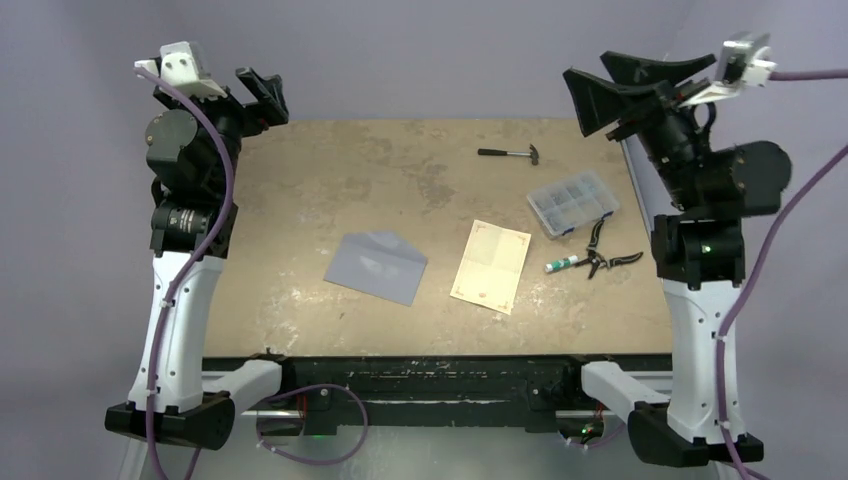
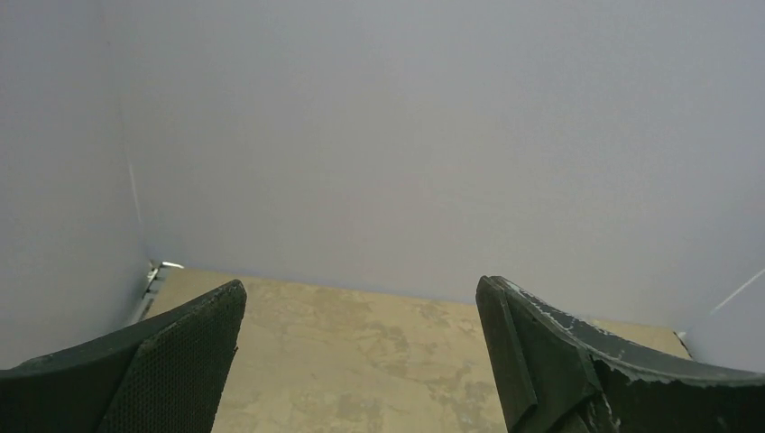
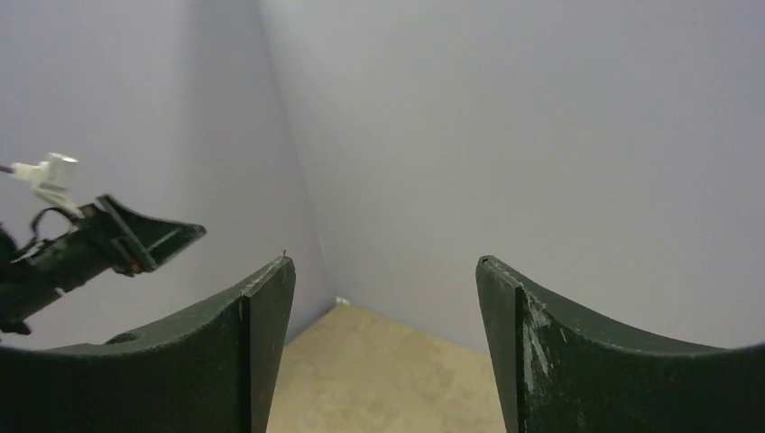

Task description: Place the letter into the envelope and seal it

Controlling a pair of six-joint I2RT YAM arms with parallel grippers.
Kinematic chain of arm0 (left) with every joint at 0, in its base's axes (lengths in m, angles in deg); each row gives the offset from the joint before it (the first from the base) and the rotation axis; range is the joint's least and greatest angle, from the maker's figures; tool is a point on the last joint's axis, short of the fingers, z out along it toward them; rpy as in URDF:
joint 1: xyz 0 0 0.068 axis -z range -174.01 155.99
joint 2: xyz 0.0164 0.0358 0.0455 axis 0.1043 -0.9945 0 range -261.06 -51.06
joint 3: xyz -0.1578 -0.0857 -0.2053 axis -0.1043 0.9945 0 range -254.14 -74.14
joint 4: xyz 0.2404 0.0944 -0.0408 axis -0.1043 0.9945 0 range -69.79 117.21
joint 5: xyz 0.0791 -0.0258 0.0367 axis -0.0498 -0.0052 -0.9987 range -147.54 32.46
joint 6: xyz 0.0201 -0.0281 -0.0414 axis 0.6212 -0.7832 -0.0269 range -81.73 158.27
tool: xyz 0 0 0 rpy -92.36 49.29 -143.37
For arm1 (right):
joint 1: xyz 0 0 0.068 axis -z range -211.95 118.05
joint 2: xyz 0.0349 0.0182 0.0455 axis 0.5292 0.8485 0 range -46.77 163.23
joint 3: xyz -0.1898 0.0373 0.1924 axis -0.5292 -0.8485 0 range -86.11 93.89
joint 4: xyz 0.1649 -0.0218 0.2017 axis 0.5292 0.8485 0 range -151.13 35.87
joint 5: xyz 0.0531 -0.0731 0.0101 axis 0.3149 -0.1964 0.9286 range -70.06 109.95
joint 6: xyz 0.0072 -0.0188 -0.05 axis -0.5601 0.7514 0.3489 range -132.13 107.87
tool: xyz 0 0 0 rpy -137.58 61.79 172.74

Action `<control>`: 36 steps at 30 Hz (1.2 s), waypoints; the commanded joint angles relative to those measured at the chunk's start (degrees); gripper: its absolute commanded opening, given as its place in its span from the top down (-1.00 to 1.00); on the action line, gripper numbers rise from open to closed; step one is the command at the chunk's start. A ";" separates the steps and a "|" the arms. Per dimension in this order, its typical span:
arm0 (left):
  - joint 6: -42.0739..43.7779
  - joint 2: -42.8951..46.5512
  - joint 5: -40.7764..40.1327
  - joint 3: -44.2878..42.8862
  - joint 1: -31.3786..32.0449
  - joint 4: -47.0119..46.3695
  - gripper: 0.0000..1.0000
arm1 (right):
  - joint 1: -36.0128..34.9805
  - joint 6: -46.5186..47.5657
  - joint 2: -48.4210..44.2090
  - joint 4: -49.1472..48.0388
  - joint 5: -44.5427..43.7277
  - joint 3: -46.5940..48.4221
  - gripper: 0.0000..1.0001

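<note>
Tan table (image 1: 400, 160): creased cream letter (image 1: 491, 265), grey-blue envelope (image 1: 376, 266)

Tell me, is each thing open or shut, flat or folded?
envelope: lying flat, nothing sticking out.
letter: unfolded, flat, outside the envelope.
pliers: handles spread apart.
hammer: lying on its side.
left gripper: open, empty.
right gripper: open, empty.

place: robotics lab test cell | landmark: worn tan table (image 1: 330, 180) | near edge: left arm (image 1: 185, 310) and right arm (image 1: 700, 340) bolted on, trailing purple cables (image 1: 810, 73) | behind, beside: plain grey-lilac screen walls (image 1: 420, 50) | far-right top: hammer (image 1: 510, 153), parts organiser box (image 1: 572, 202), pliers (image 1: 605, 255)
</note>
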 commanded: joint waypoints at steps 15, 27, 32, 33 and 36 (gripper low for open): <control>-21.62 -1.03 18.47 23.63 -0.27 -11.14 -0.91 | -0.13 -3.90 0.02 23.39 -23.90 -35.43 -0.68; -21.07 -11.55 36.98 30.47 3.35 -11.44 -0.97 | 0.08 -0.91 5.97 8.73 -16.20 -55.46 -0.67; -21.24 -13.45 35.63 31.49 6.48 -11.73 -0.85 | 0.10 -2.68 13.29 2.73 -17.22 -56.87 -0.58; -21.20 -13.73 35.12 31.54 6.98 -11.80 -0.83 | 0.10 -2.74 14.87 0.65 -17.02 -57.11 -0.56; -21.15 -14.52 34.00 31.52 8.18 -12.03 -0.82 | 0.06 -2.49 19.61 -3.16 -16.07 -57.20 -0.44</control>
